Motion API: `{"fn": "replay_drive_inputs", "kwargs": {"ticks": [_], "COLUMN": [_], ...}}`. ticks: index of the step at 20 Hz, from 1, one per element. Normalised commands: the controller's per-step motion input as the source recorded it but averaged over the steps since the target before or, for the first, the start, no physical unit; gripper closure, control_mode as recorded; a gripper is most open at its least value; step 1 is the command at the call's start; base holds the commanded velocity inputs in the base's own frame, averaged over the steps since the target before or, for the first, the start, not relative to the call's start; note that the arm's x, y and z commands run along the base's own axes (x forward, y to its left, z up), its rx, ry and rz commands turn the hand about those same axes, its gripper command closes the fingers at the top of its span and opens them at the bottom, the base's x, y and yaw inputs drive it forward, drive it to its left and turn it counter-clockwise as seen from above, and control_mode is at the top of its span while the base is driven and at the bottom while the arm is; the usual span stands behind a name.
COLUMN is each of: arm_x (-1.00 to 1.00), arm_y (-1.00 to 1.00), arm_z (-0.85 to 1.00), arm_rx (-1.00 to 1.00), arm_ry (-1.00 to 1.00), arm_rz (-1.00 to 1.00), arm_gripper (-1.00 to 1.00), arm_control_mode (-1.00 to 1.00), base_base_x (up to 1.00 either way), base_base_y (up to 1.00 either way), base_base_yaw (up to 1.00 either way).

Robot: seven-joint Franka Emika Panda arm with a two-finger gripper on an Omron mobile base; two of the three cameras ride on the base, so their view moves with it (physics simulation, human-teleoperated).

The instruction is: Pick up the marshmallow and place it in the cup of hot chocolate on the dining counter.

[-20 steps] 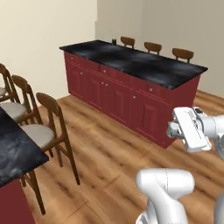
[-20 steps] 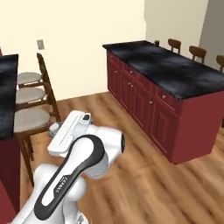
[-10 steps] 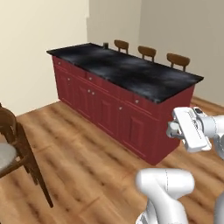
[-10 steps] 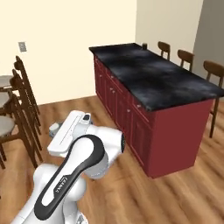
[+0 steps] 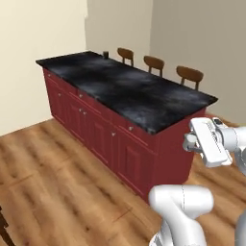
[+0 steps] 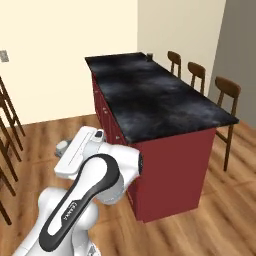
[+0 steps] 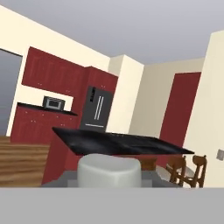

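Left base view: you have the long black marbled dining counter point(image 5: 129, 91) on dark red side panels running away from the arm, with the small dark cylindrical cup of hot chocolate point(image 5: 105, 54) standing at its far end, and three brown wooden chairs point(image 5: 154, 63) behind the far long side.
Right base view: you see the same counter point(image 6: 155, 97) from the other side, the cup point(image 6: 149, 56) a small dark spot near the far corner, the chairs point(image 6: 196, 75) along its right side, and more dark wooden chairs point(image 6: 7, 130) at the left edge.
Hand view: it gives you what the base views do not, namely a black refrigerator point(image 7: 98, 109), a steel microwave point(image 7: 54, 103) on a dark worktop, and red wall cabinets point(image 7: 52, 74).
Marshmallow: a rounded white lump point(image 7: 109, 170) sits at the bottom centre of the hand view, right at the fingers, well apart from the cup.
Fingers: drawn together on the marshmallow; you cannot see the tips themselves.
Gripper: the white hand point(image 5: 209, 141) hangs beside the counter's near end.
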Motion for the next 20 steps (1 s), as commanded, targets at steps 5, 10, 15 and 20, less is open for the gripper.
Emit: {"fn": "replay_drive_inputs", "kwargs": {"ticks": [5,10,15,20], "arm_x": [0.00,0.00,0.00,0.00], "arm_y": [0.00,0.00,0.00,0.00], "arm_z": [0.00,0.00,0.00,0.00], "arm_rx": [0.00,0.00,0.00,0.00], "arm_ry": [0.00,0.00,0.00,0.00], "arm_rz": [0.00,0.00,0.00,0.00], "arm_gripper": [1.00,1.00,1.00,1.00], "arm_control_mode": [1.00,1.00,1.00,1.00], "base_base_x": [0.97,0.85,0.76,0.74], "base_base_y": [-1.00,-1.00,-1.00,-1.00], "base_base_yaw": [0.12,0.13,0.14,0.19]}}
